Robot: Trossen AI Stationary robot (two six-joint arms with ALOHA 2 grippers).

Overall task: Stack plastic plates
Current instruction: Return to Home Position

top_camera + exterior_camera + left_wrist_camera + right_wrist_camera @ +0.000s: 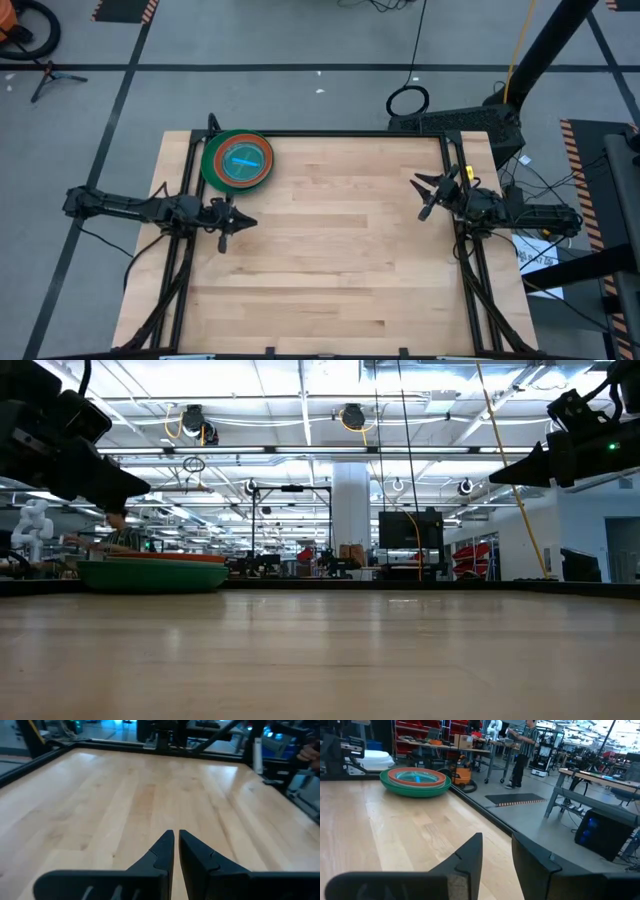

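High view: stacked plates (238, 160), table (330, 260), grey floor (280, 40); left end effector (223, 242) together, right end effector (420, 198) apart.

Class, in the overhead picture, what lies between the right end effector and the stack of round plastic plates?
Only bare wooden tabletop separates the right end effector from the stack of round plastic plates; the high view shows it.

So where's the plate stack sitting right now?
In the high view the plate stack sits at the far-left corner of the table, just beyond the left gripper and apart from it; the right gripper hangs at the opposite side.
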